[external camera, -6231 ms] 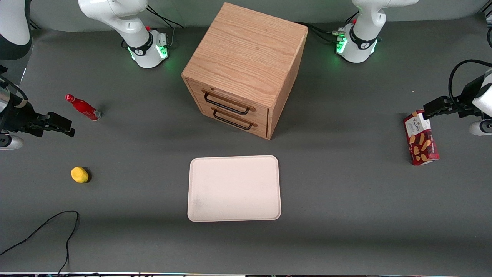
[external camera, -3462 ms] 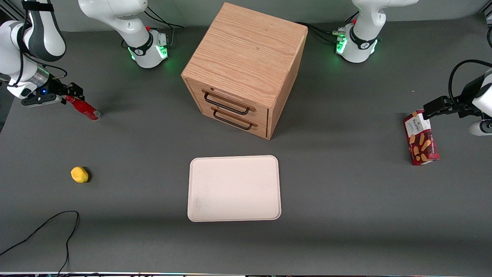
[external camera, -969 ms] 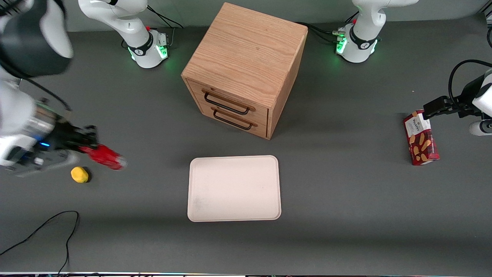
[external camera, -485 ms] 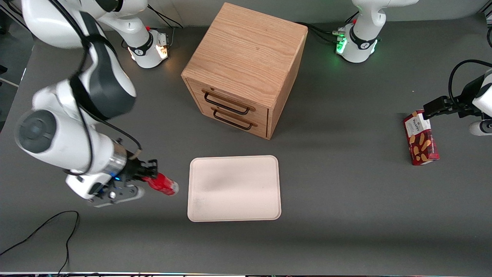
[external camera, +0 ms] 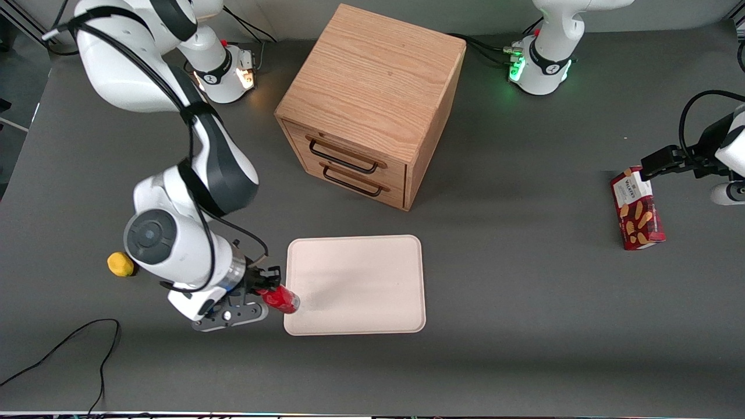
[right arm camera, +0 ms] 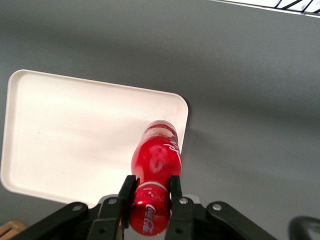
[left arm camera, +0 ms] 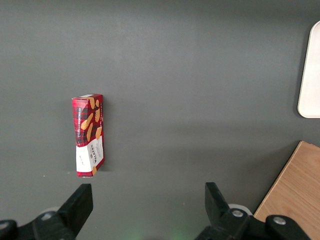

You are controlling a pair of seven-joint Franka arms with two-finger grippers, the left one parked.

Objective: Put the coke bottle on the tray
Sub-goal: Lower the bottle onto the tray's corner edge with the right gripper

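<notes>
My right gripper [external camera: 266, 285] is shut on the coke bottle [external camera: 280, 298], a small red bottle with white lettering. It holds it by the upper part, silvery base pointing out over the corner of the tray [external camera: 361, 273] nearest the working arm's end and the front camera. In the right wrist view the black fingers [right arm camera: 128, 192] clamp the bottle [right arm camera: 154, 165] on both sides, and its base hangs over the cream-white tray's [right arm camera: 75, 130] rim. The tray is bare.
A wooden two-drawer cabinet [external camera: 372, 99] stands farther from the front camera than the tray. A yellow lump [external camera: 119, 263] lies beside the working arm. A red biscuit box [external camera: 637, 209] lies toward the parked arm's end. A black cable [external camera: 87, 343] lies near the table's front edge.
The gripper closed on the bottle where it lay, lifted it, and carried it toward the tray. In the last half second it moved from beside the tray to over its corner.
</notes>
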